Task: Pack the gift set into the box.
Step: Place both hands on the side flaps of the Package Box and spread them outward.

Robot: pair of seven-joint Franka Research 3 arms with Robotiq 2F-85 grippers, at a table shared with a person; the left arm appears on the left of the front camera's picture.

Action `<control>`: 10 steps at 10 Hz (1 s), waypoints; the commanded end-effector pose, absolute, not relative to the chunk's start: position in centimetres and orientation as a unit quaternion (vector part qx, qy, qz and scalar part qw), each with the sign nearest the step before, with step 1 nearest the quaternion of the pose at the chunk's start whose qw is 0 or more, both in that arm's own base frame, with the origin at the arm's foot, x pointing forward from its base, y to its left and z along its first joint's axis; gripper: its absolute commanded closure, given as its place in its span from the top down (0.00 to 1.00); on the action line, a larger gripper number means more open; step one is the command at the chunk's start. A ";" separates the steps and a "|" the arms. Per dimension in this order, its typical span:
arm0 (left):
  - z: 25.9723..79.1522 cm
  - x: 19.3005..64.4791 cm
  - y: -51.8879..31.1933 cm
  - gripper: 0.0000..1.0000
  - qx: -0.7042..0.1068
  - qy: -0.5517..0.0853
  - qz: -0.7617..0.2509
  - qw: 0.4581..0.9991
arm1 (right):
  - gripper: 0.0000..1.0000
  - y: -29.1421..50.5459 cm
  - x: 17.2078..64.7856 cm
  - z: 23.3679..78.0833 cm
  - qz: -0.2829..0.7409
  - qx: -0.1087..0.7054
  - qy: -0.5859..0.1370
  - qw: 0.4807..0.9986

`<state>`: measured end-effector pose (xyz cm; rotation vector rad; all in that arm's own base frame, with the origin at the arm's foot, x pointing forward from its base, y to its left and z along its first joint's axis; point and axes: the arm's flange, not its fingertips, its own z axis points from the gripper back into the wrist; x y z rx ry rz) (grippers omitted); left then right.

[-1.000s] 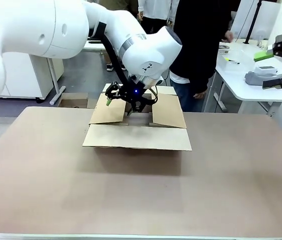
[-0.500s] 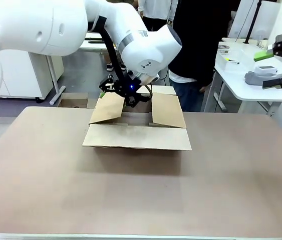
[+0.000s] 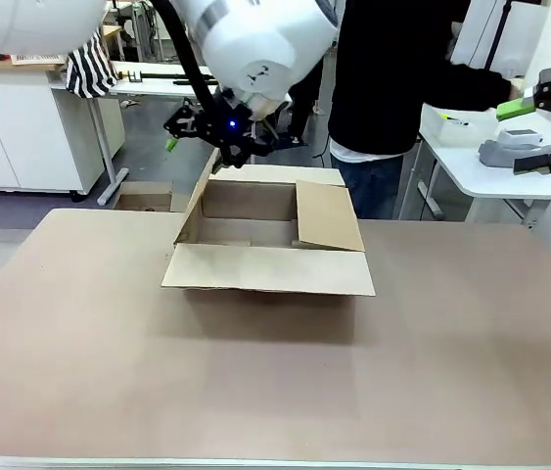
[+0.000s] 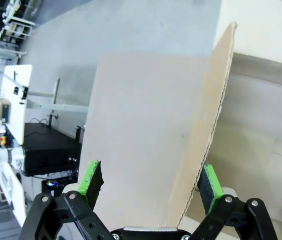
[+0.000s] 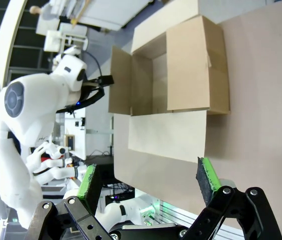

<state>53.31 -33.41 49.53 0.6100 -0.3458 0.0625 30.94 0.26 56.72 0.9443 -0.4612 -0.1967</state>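
On the table (image 3: pixel 451 372), the box (image 3: pixel 267 233) stands open, floor in view between the flaps (image 3: pixel 267 269).

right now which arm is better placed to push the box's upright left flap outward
Left: the left fingers hang open at the top edge of the upright flap; the right fingers are open far off, away from the box.

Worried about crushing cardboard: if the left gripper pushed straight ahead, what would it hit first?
Probably the raised side flap of the box, between the left gripper's open fingers; depth unclear.
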 end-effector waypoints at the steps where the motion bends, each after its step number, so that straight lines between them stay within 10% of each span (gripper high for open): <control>1: 48.0 52.2 -29.1 1.00 0.263 -0.166 0.061 0.949 | 1.00 0.3 31.3 56.7 -0.083 0.461 -0.227 0.854; 10: 46.0 53.0 -14.6 1.00 -0.014 -0.119 0.076 0.990 | 1.00 0.3 31.3 56.7 -0.083 0.461 -0.227 0.854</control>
